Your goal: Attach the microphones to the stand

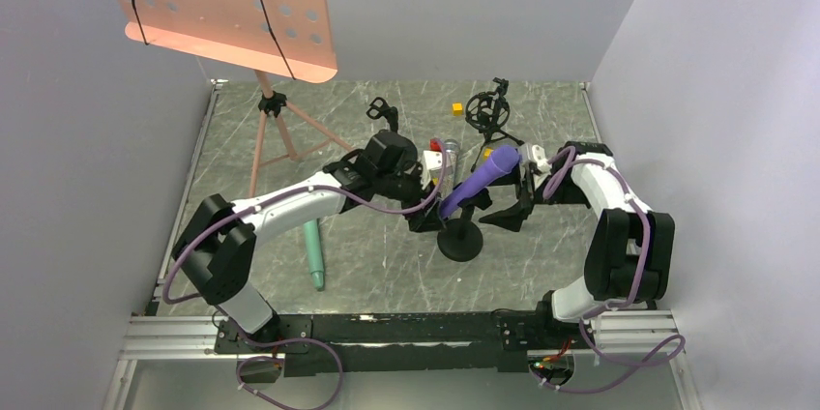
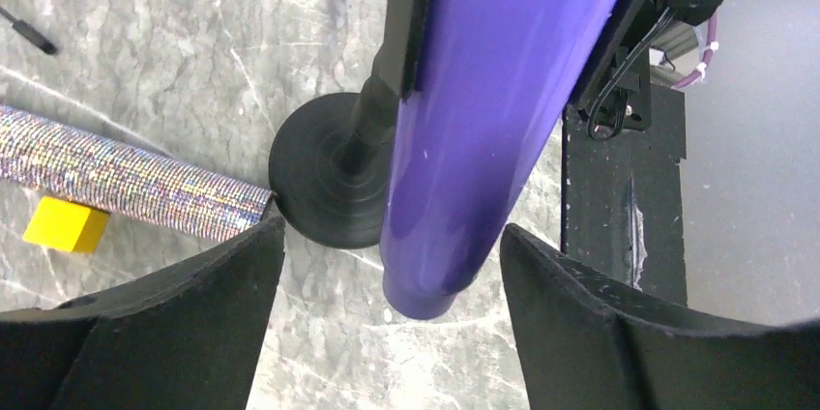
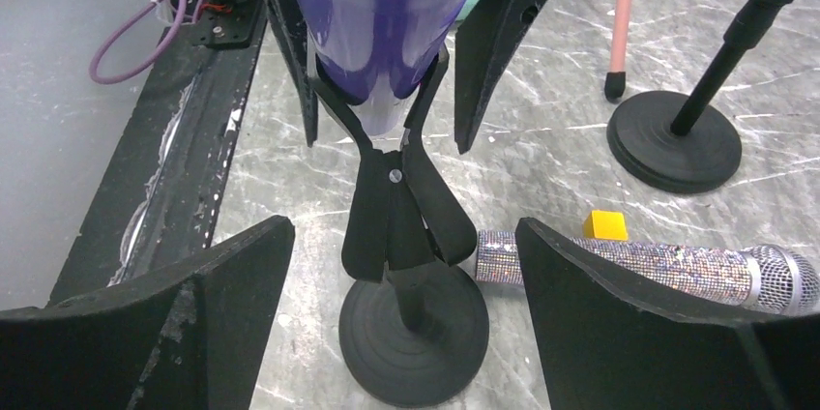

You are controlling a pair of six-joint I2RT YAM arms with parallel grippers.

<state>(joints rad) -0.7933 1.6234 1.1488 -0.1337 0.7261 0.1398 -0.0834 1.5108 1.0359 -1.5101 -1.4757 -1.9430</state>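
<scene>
Status: one of three is mounted. The purple microphone (image 1: pixel 481 181) sits slanted in the clip (image 3: pixel 392 207) of the stand (image 1: pixel 460 241). Left to mount are the mint green microphone (image 1: pixel 313 253) and the glittery silver microphone (image 3: pixel 629 265), both lying flat on the table (image 1: pixel 387 260). My left gripper (image 2: pixel 392 231) is released, and its fingers flank the purple handle's lower end with a gap on each side. My right gripper (image 3: pixel 403 226) is spread wide and empty, facing the clip from the opposite side.

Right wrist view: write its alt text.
A glossy purple microphone sits in the black forked clip of a round-based stand, framed by the open right gripper. A glittery silver-headed microphone lies on the marble table beside a small yellow cube.
</scene>
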